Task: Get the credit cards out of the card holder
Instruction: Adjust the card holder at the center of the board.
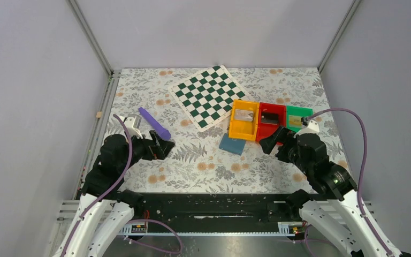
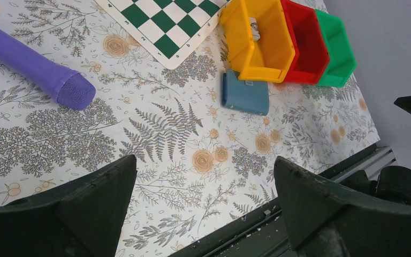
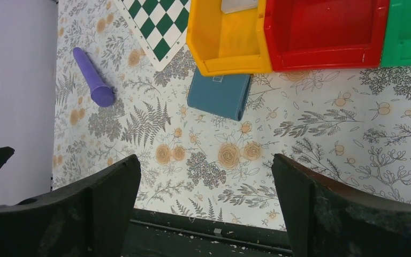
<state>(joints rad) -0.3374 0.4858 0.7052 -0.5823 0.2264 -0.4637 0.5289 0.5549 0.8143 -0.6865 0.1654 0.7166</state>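
Note:
The blue card holder (image 1: 232, 144) lies folded shut and flat on the floral table, touching the near side of the yellow bin (image 1: 233, 124). It also shows in the left wrist view (image 2: 245, 95) and the right wrist view (image 3: 219, 95). No credit cards show; they are hidden. My left gripper (image 1: 163, 145) is open and empty, well left of the holder, its jaws wide apart in its wrist view (image 2: 203, 163). My right gripper (image 1: 267, 143) is open and empty, just right of the holder, jaws wide apart (image 3: 204, 159).
Yellow, red (image 1: 270, 108) and green (image 1: 298, 111) bins stand in a row at right of centre, each with a small item inside that I cannot identify. A green-white chequered board (image 1: 210, 96) lies to the left of them. A purple cylinder (image 1: 154, 123) lies by the left gripper.

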